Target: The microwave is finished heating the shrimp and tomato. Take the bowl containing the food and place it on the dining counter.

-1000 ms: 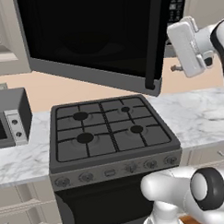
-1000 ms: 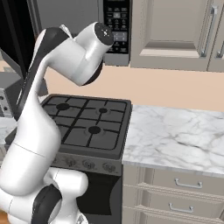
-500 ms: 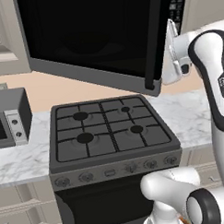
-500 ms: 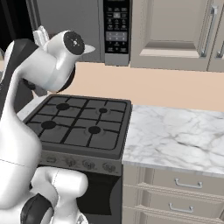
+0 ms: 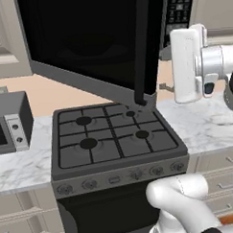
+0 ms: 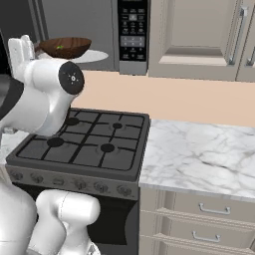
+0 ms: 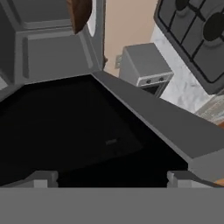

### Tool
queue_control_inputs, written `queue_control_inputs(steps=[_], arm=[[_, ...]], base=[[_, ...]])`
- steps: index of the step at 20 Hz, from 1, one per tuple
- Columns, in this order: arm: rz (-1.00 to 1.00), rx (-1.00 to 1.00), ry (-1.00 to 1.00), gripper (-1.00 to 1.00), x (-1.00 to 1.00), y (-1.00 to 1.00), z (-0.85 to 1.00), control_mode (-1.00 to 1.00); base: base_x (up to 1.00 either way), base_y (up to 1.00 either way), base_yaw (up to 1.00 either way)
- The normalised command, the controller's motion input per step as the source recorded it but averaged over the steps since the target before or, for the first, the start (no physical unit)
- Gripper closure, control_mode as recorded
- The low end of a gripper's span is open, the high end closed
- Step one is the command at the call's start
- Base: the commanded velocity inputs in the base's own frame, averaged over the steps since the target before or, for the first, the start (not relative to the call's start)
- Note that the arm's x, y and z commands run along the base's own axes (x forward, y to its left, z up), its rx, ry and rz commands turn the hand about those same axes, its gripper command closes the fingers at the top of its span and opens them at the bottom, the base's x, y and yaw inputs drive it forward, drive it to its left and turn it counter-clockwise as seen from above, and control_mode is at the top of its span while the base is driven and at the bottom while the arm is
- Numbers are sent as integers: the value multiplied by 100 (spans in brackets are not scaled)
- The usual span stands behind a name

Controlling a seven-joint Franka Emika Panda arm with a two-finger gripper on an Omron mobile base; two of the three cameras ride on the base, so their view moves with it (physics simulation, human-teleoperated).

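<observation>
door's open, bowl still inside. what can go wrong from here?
1. The microwave door hangs partly open over the stove; the arm, right beside its handle edge, may clip it when reaching in.
2. The bowl sits on the white turntable high in the cavity; a tilted lift may spill the food.
3. The gripper is rolled sideways, so it probably needs reorienting first.

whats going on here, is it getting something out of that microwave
Yes, that looks like the plan. The microwave above the stove has its door swung open, and the wooden bowl sits inside on the white turntable with something green showing over its rim. The white arm is raised beside the opening, with its hand facing the inner side of the door. The bowl is not yet held, and the jaws are open. The marble counter is to the stove's right.
</observation>
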Motion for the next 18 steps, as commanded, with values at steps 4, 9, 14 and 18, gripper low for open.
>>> queue_control_inputs(steps=[4, 9, 14, 18], arm=[[-2, 14, 0, -100, -95, 97, 0, -100], [-15, 0, 3, -100, -61, 100, -20, -100], [-17, -10, 7, -100, -30, 100, -6, -100], [-3, 7, 0, -100, 0, -27, 1, -100]], base=[[0, 0, 0], [0, 0, 0], [0, 0, 0], [0, 0, 0]])
